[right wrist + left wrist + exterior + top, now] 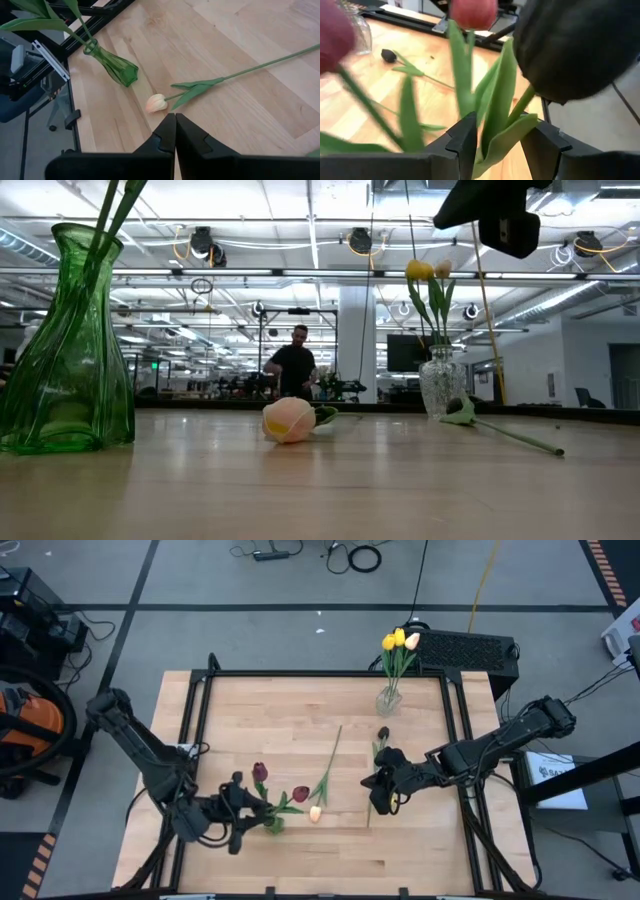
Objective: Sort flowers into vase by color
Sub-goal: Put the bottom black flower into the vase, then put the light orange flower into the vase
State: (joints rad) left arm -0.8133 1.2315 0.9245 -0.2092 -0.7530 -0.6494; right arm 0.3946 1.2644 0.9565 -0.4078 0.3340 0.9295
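Item 1: your left gripper (pixel 243 812), lower left of the high view, stood at the green vase (pixel 273 824); in its wrist view the fingers (pixel 465 142) were parted with a green stem and leaves (pixel 495 125) between them, and whether they pressed it you could not tell.

Item 2: two dark red tulips (pixel 260 773) rose from that vase.

Item 3: your right gripper (pixel 385 780), centre right, had its fingers together, holding nothing.

Item 4: a cream-peach tulip (pixel 315 813) lay on the table (pixel 300 720), between both grippers.

Item 5: a near-black tulip (pixel 382 733) lay just beside the right gripper.

Item 6: a clear vase (pixel 388 700), upper centre, held yellow tulips (pixel 393 640).
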